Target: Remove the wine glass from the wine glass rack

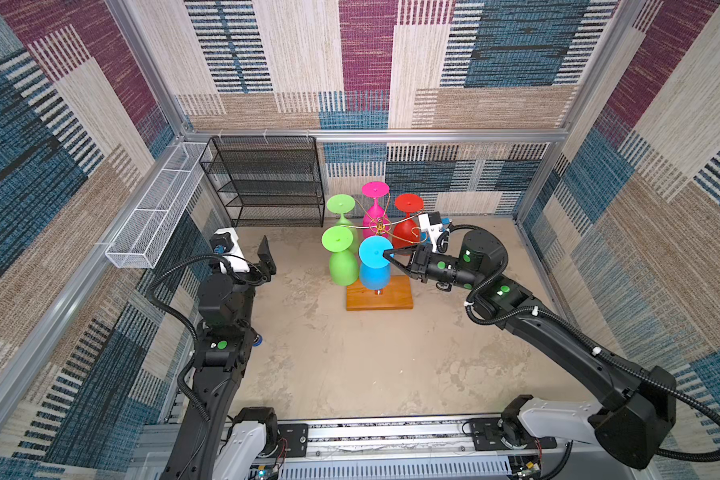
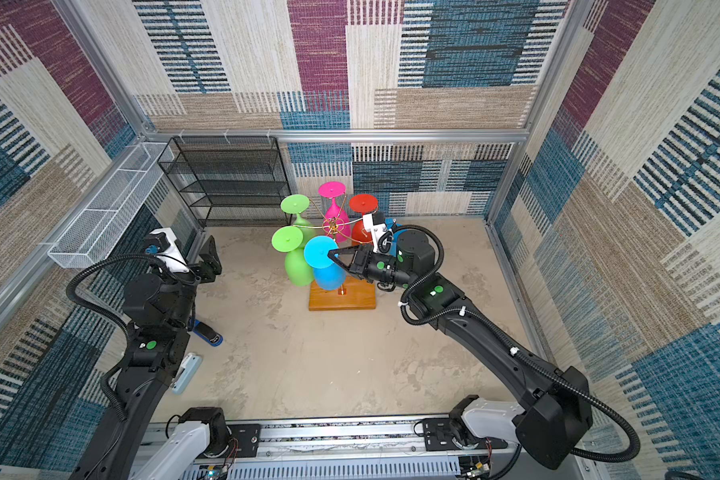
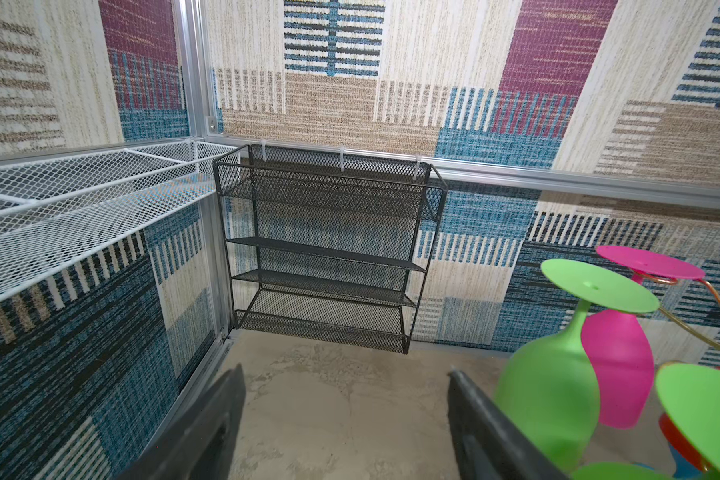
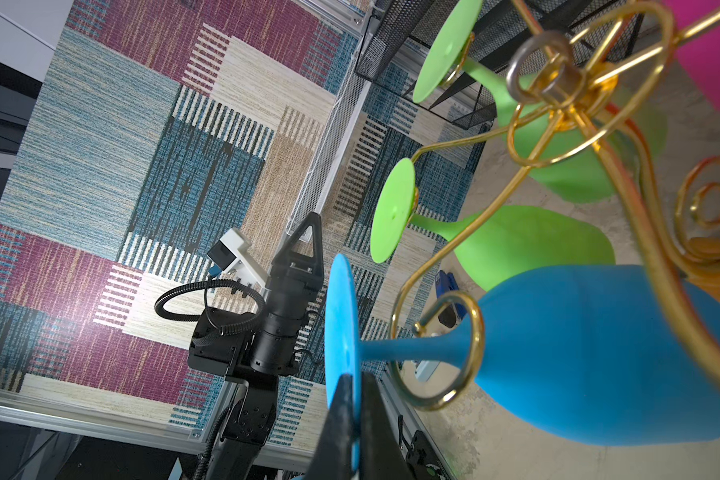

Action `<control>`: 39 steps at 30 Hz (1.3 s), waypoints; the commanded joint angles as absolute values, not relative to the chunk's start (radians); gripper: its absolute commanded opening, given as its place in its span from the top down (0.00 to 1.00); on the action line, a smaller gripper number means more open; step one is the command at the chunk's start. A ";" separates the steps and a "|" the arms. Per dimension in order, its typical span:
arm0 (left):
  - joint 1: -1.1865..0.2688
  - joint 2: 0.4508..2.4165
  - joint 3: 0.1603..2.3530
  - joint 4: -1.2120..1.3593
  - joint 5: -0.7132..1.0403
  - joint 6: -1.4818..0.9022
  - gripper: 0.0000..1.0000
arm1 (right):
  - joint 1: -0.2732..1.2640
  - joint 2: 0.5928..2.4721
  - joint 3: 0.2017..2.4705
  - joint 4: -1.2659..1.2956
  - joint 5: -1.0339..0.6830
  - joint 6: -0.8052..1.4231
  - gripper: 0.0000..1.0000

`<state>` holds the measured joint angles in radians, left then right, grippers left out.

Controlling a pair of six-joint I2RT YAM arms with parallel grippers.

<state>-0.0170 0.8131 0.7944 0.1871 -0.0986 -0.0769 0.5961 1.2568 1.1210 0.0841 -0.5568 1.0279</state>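
Lab robot cell: aluminium frame [image 1: 433,134], carpet-patterned walls [image 1: 300,50], 2 arms [image 1: 558,332] on base rail [image 1: 391,434].

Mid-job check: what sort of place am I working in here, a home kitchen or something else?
Most likely a staged robot test cell, not a home: carpet-tile walls in an aluminium frame box in the table, and the wine glass rack stands on it like a prop.
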 commanded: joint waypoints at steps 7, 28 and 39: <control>-0.013 0.811 0.790 0.223 -0.090 -0.109 0.21 | 0.597 1.247 1.149 0.160 -0.508 1.001 1.00; 0.005 0.828 0.738 0.337 0.024 -0.096 0.16 | 0.598 1.152 1.115 -0.027 -0.503 0.992 1.00; 0.021 0.839 0.728 0.360 0.048 -0.104 0.01 | 0.597 1.213 1.184 -0.084 -0.542 0.990 1.00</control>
<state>0.0162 0.8360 0.7300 0.3099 0.0322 -0.0788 0.5953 1.2053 1.1625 -0.0917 -0.5312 1.0042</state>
